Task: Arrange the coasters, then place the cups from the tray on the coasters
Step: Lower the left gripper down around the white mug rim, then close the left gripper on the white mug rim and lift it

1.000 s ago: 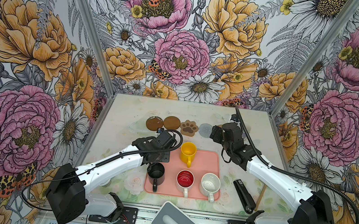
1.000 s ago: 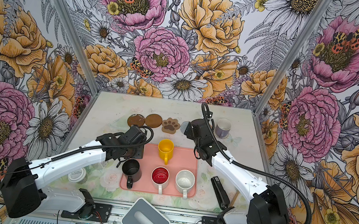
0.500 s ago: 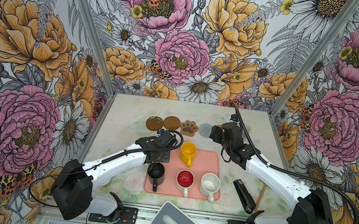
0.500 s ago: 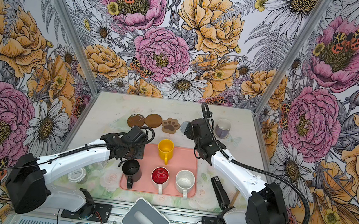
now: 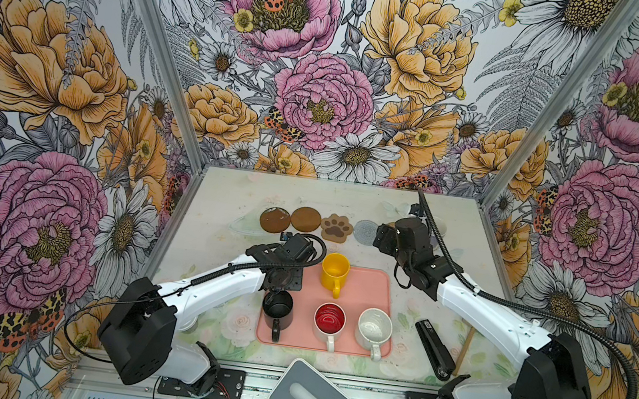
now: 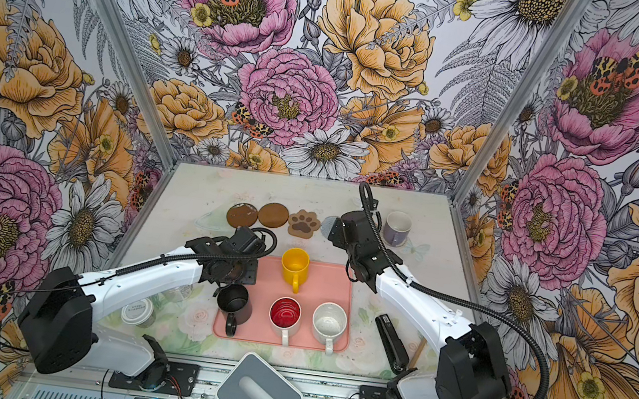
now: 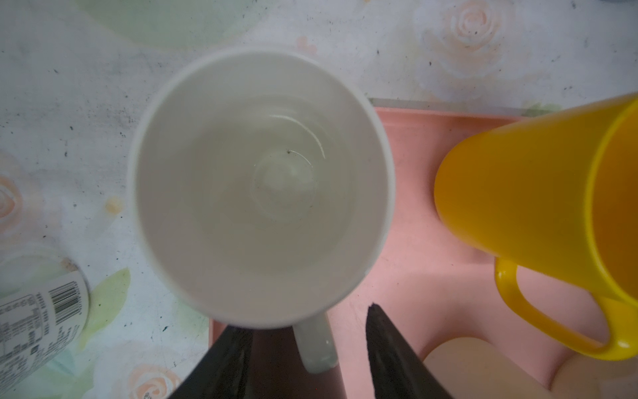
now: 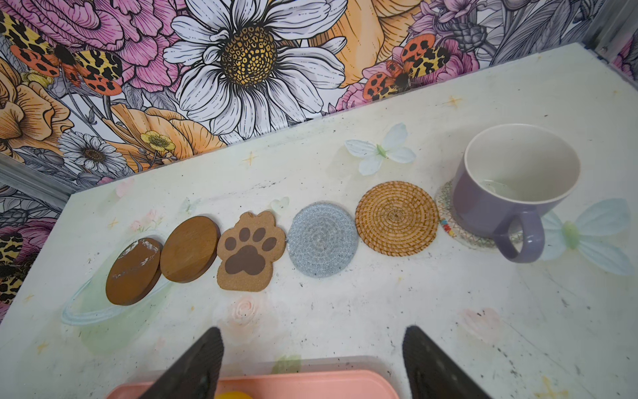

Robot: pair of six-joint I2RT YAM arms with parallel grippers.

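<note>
L tool (image 7: 306,317) sits astride the handle of the cream-white cup (image 7: 262,186) at the far-left corner of the tray (image 5: 364,290). Its jaws are apart w/ a strip of pink showing beside the handle, so no clamp yet; can't tell if the cup is off the tray floor. Main worry, IMO: a pinch on that thin handle alone lets the cup swing or twist once lifted, and the yellow cup (image 7: 538,186) stands just beside it, easy to clip. R tool (image 8: 313,328) hangs empty, jaws wide, over bare surface (image 8: 448,311) btw tray and coaster row. The row is tight: brown disc (image 8: 133,273) touches the next brown disc (image 8: 190,248), then paw coaster (image 8: 250,252), grey woven coaster (image 8: 322,240) and rattan coaster (image 8: 397,217) sit nearly edge to edge, so neighbouring cups prob. knock handles or land half off a mat. Lavender cup (image 8: 511,193) is already on the pale coaster (image 8: 446,210) at the row's end. Black cup (image 5: 277,308), red-lined cup (image 5: 329,319) and speckled cup (image 5: 375,327) wait on the tray. The surface is pale w/ faded flower and butterfly print, scuffed and specked w/ grime; a black stapler (image 5: 434,350) lies near the tray. Walls: loud floral paper, metal corner posts.
</note>
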